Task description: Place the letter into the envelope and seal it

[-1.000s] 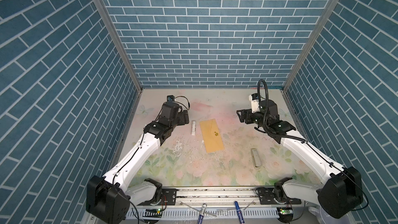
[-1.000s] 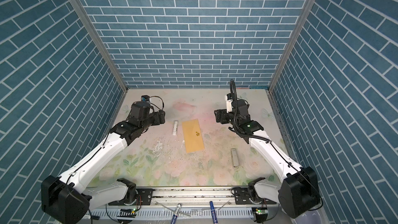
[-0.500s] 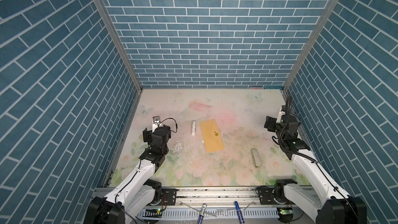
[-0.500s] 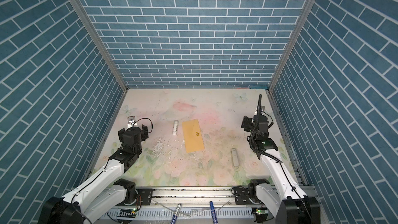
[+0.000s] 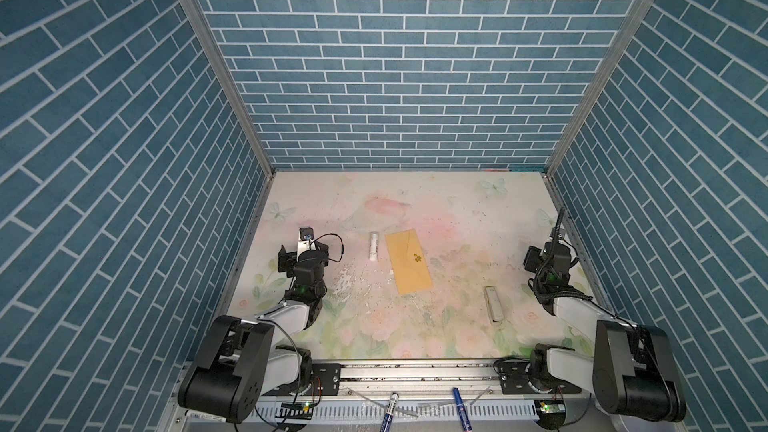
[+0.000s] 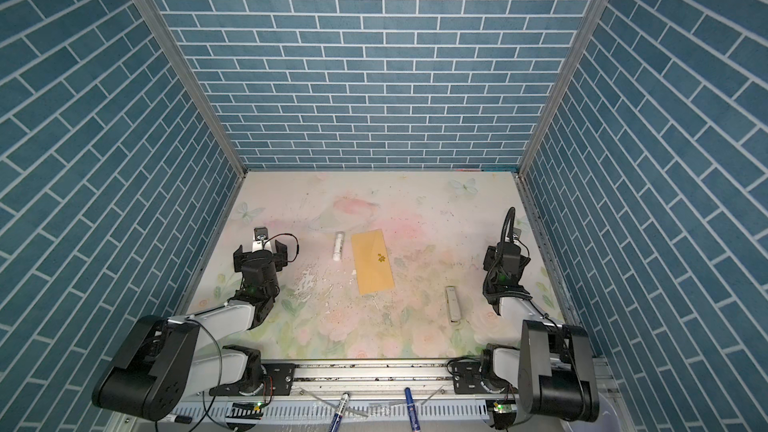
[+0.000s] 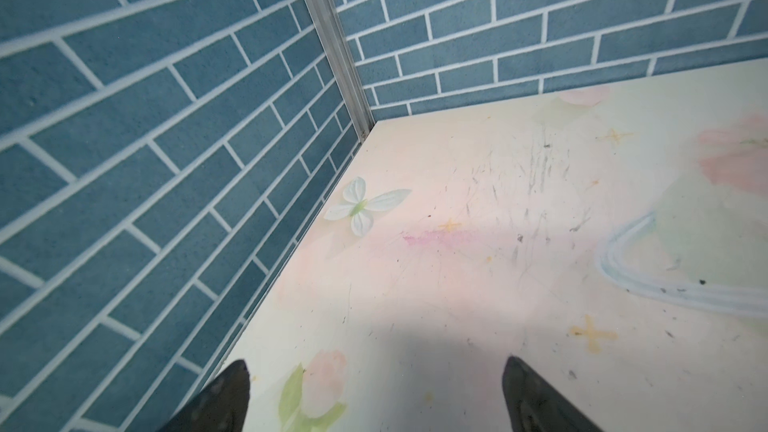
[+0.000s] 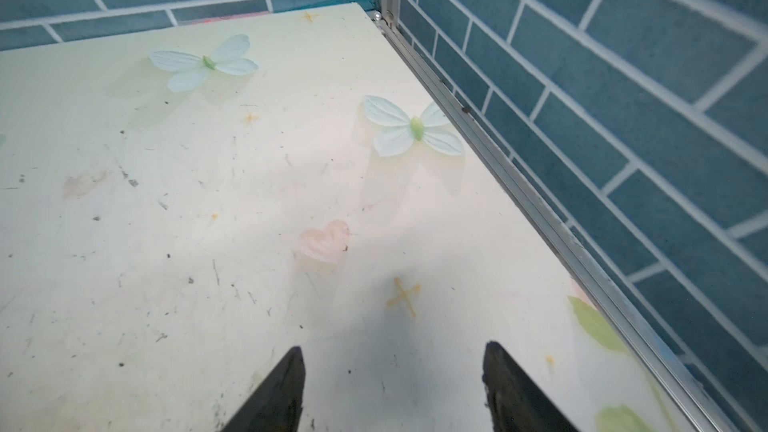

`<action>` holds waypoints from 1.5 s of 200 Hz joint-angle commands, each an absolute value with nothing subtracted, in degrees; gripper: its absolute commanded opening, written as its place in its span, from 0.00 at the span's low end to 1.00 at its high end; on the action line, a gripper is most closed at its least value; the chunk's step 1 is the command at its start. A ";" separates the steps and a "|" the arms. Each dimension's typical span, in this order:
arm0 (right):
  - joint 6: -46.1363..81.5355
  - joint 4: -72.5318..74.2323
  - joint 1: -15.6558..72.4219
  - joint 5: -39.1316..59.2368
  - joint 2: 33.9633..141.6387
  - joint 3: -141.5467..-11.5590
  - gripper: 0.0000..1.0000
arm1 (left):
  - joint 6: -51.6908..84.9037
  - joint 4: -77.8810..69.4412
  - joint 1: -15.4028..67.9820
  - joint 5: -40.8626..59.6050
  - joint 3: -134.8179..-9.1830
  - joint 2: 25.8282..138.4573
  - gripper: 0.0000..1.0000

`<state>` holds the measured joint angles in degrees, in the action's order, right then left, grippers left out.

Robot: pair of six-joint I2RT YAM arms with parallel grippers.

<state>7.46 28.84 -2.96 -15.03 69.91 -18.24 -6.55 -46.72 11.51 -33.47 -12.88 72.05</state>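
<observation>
Left gripper [image 7: 376, 392], right gripper [image 8: 392, 380]: jaws cut off by wrist-view edges, tips only.
Envelope [image 5: 408, 261]: contents concealed.
White tube [image 5: 374, 246], pale bar [image 5: 493, 303]: too small to identify.
Pens [image 5: 390, 411] beyond tabletop's front edge: cropped by picture edge.

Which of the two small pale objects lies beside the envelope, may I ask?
The white tube, just left of the envelope; the grey bar lies apart, rightward.
</observation>
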 commanded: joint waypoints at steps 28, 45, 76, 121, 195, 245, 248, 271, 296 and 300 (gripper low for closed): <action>2.22 38.38 -3.69 -7.41 75.35 -20.73 0.73 | -6.37 -49.63 9.33 -25.45 -15.36 74.08 0.96; 1.36 37.51 -3.69 -4.38 76.30 -21.75 0.78 | -4.61 -54.82 7.82 -22.04 -14.17 77.15 0.96; 0.71 36.49 -3.78 -1.26 76.99 -22.75 0.85 | -5.49 -65.65 7.74 -20.58 -13.39 86.41 0.96; 2.89 48.67 -3.87 3.09 82.47 -20.34 0.93 | -5.70 -62.29 7.73 -19.78 -15.28 87.10 0.99; 2.98 49.36 -4.08 3.95 88.58 -22.85 0.99 | -4.91 -52.45 6.60 -17.54 -20.40 87.03 1.00; 4.00 50.50 -3.60 -1.16 88.10 -21.96 0.99 | -2.66 -48.43 3.78 -14.06 -22.14 86.82 1.00; 4.22 51.03 -3.58 -1.47 88.14 -21.65 0.99 | -2.65 -48.43 3.78 -14.08 -22.14 86.80 1.00; 3.63 50.08 -3.46 -0.73 88.29 -22.23 0.99 | -2.77 -48.72 3.85 -14.20 -21.90 86.75 1.00; 2.01 49.57 -3.22 3.28 88.23 -22.42 0.99 | -3.21 -48.61 3.87 -13.33 -21.92 86.74 1.00; 1.94 49.49 -3.24 3.18 88.31 -22.49 0.99 | -3.17 -48.71 3.87 -13.27 -21.89 86.69 1.00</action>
<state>3.11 48.97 -3.49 1.34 88.16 -20.64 -3.42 -49.84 4.03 -14.63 -21.28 87.33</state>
